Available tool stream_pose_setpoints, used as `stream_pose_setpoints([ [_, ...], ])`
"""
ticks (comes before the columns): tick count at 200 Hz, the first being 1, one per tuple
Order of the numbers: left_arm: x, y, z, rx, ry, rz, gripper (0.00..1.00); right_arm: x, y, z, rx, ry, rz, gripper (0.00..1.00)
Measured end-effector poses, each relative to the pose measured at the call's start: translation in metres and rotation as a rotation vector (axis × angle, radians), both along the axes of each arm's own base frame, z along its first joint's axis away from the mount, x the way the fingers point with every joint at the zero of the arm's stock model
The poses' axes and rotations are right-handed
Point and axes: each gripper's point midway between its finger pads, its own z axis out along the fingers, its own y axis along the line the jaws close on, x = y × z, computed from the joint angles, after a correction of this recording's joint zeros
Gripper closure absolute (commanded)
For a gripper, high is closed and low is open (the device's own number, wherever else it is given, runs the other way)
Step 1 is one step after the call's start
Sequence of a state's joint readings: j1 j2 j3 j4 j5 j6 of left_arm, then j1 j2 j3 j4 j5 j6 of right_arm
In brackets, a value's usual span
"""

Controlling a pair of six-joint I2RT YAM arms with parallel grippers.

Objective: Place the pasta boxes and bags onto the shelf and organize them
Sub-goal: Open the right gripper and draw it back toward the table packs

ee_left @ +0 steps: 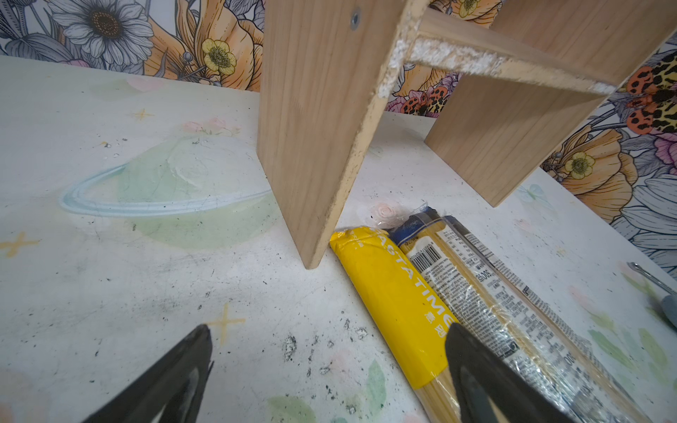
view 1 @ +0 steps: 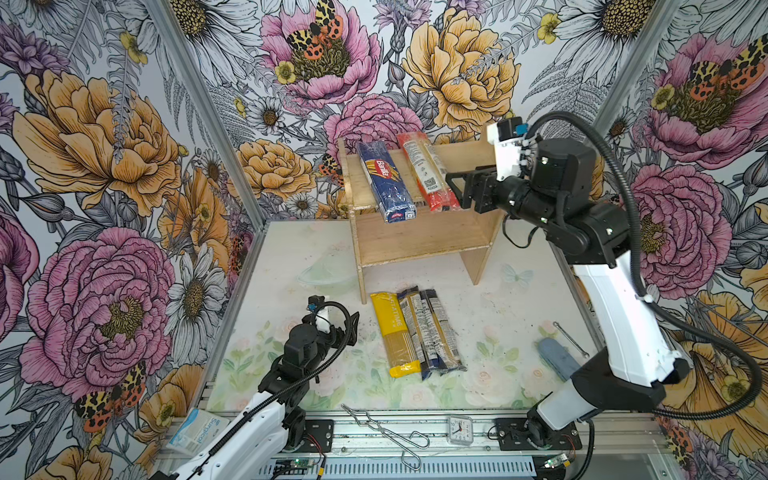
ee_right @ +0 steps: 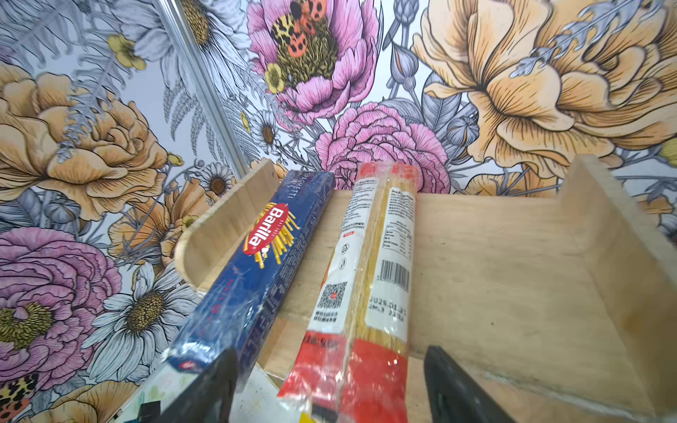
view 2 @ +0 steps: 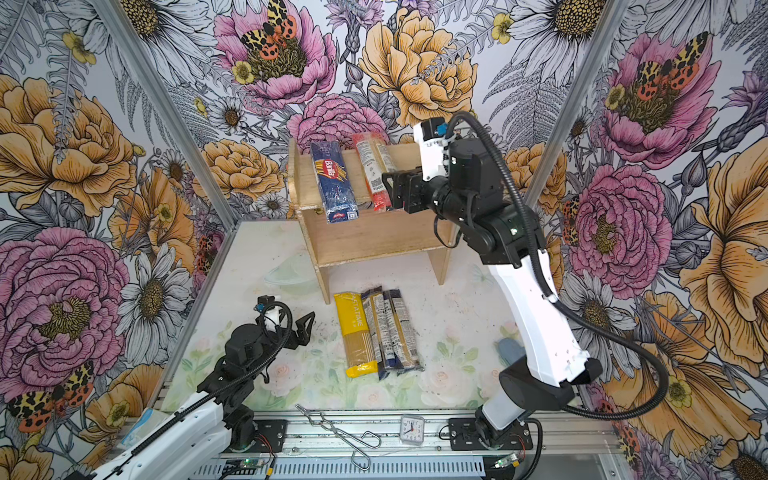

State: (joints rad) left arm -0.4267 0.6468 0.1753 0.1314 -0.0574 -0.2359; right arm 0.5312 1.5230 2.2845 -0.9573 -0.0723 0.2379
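Observation:
The pale wooden shelf [view 1: 419, 239] [view 2: 374, 241] stands at the back of the table. On its top board lie a dark blue Barilla box [view 1: 384, 183] [ee_right: 263, 256] and a red-ended clear pack [view 1: 428, 174] [ee_right: 377, 274], both overhanging the front edge. My right gripper [view 1: 453, 189] [ee_right: 329, 366] is open at the red end, its fingers clear of the pack on either side. A yellow pack [view 1: 392, 332] [ee_left: 395, 293] and two clear packs with dark ends [view 1: 432, 328] [ee_left: 476, 293] lie side by side on the table before the shelf. My left gripper [view 1: 351, 328] [ee_left: 328, 329] hangs open and empty left of the yellow pack.
A green ringed planet is painted on the table left of the shelf leg. Metal tongs [view 1: 386, 432], a small clock [view 1: 459, 430] and a white-blue Surgical packet [view 1: 197, 430] sit along the front rail. A blue-grey object [view 1: 555, 357] and a thin metal tool [view 1: 571, 338] lie by the right arm.

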Motion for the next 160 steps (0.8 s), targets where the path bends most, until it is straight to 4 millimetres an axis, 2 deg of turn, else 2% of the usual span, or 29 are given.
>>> stream_pose_setpoints([
  [13, 0.0, 0.0, 0.0, 0.0, 0.0, 0.0, 0.01, -0.029, -0.016, 0.009, 0.027, -0.027, 0.006, 0.18],
  [26, 0.0, 0.0, -0.001, 0.001, 0.002, 0.0, 0.01, -0.055, -0.028, 0.006, 0.042, -0.031, 0.015, 0.18],
  [47, 0.0, -0.001, -0.002, 0.002, 0.007, -0.003, 0.01, -0.082, -0.041, -0.026, 0.045, 0.027, 0.022, 0.18],
  [67, 0.0, -0.001, -0.004, 0.004, 0.013, -0.006, 0.01, -0.094, -0.046, -0.084, 0.024, 0.143, 0.018, 0.18],
  [97, 0.0, -0.002, -0.004, 0.004, 0.016, -0.01, 0.01, -0.105, -0.047, -0.2, -0.038, 0.403, -0.005, 0.18],
  [117, -0.001, -0.004, -0.006, 0.003, 0.023, -0.021, 0.01, -0.115, -0.049, -0.267, -0.058, 0.553, -0.036, 0.18],
  [138, -0.001, -0.006, -0.008, 0.003, 0.031, -0.032, 0.01, -0.126, -0.055, -0.319, -0.056, 0.648, -0.078, 0.18],
  [160, -0.002, -0.009, -0.007, -0.003, 0.029, -0.05, 0.01, -0.13, -0.059, -0.36, -0.066, 0.718, -0.118, 0.18],
])
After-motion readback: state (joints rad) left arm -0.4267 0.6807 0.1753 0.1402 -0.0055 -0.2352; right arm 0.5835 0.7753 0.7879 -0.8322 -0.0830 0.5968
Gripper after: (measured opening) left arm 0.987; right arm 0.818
